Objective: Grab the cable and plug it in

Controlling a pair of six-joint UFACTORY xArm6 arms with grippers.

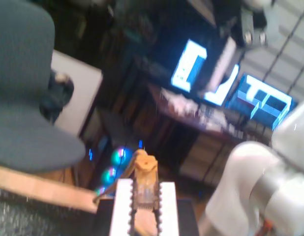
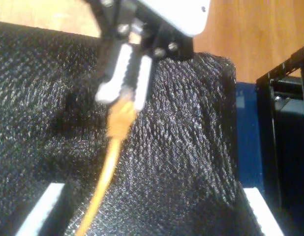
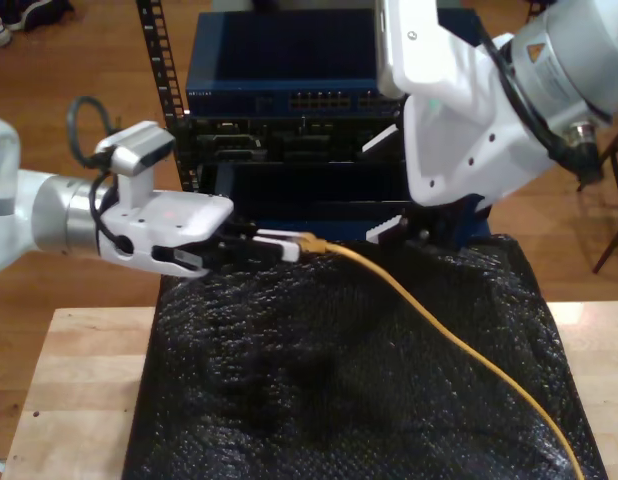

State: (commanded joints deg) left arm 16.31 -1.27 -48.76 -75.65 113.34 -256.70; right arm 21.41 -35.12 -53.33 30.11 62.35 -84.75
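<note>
Pincer one, my first gripper (image 3: 289, 246), clamped on cable (image 3: 439, 325) plug end, held level above black mat (image 3: 319, 400) near desk's back edge, facing rack (image 3: 289, 90) ports. My second gripper (image 3: 394, 228) hangs open, probably ready to assist.

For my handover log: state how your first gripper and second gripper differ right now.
My first gripper is shut on the cable at its plug end. My second gripper is open and holds nothing. My first gripper reaches in level from the exterior view's left, while my second gripper hangs at the exterior view's right, close to the rack. Both have white fingers.
</note>
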